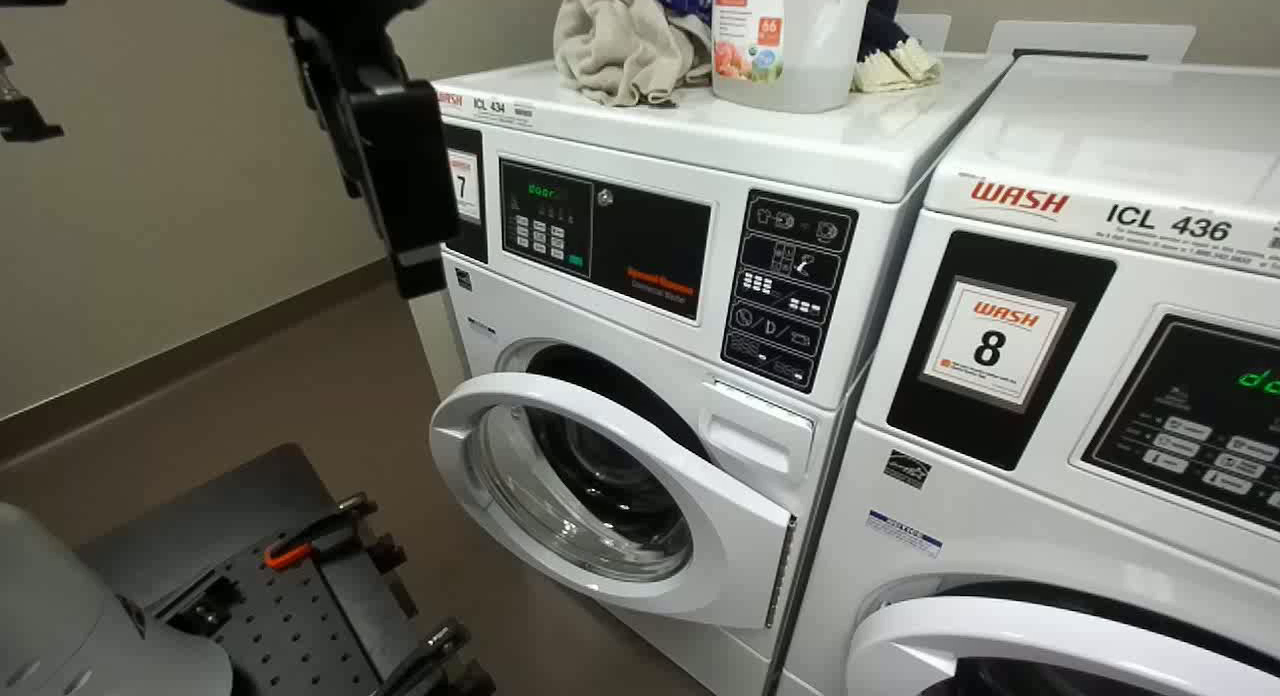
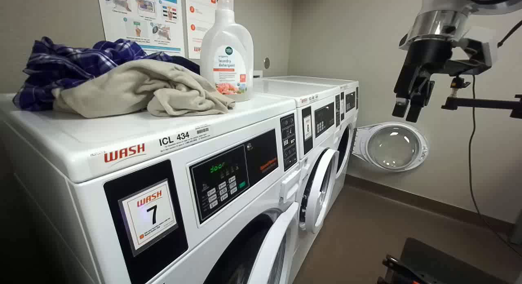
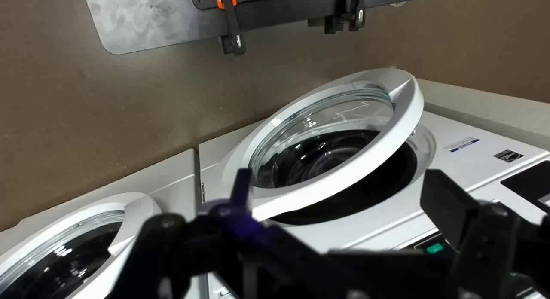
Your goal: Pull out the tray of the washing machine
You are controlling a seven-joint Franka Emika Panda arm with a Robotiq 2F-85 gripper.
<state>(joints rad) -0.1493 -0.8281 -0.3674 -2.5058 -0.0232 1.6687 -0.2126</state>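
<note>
The washing machine (image 1: 620,326), marked ICL 434 with a "7" sticker, is white with its round glass door (image 1: 735,566) open. It also shows in an exterior view (image 2: 208,239) and the wrist view (image 3: 335,234). The tray (image 1: 760,431) is a small white rectangular drawer below the black instruction panel, pushed in. It shows edge-on in an exterior view (image 2: 289,188); in the wrist view my gripper hides it. My gripper (image 3: 338,187) is open and empty, apart from the machine. It is in both exterior views (image 1: 415,246) (image 2: 406,111), pointing down.
The open door sticks out close to the tray. A washer marked ICL 436 (image 1: 1160,536), also open, stands beside it. A detergent bottle (image 2: 228,67), a beige cloth (image 2: 134,88) and a purple plaid cloth (image 2: 85,63) lie on top. The robot's base plate (image 3: 146,24) is opposite.
</note>
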